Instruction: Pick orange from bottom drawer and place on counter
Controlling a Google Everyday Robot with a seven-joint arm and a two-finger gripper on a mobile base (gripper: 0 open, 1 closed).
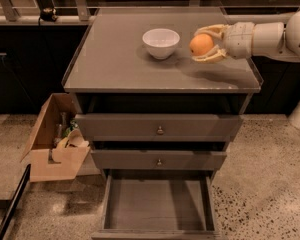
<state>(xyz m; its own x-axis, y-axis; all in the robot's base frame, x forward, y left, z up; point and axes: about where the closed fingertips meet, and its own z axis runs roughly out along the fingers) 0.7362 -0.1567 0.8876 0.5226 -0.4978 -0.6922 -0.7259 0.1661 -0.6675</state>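
Note:
My gripper (pixel 204 45) reaches in from the right over the counter (pixel 110 59) and is shut on the orange (pixel 201 44), held between its two pale fingers a little above the counter's right half. The orange sits just right of a white bowl (pixel 161 42). The bottom drawer (pixel 157 204) stands pulled open at the foot of the cabinet, and its flat floor is bare.
The two upper drawers (pixel 160 128) with small round knobs are closed. An open cardboard box (pixel 54 143) with items in it stands on the speckled floor left of the cabinet. A pale rail runs behind the counter.

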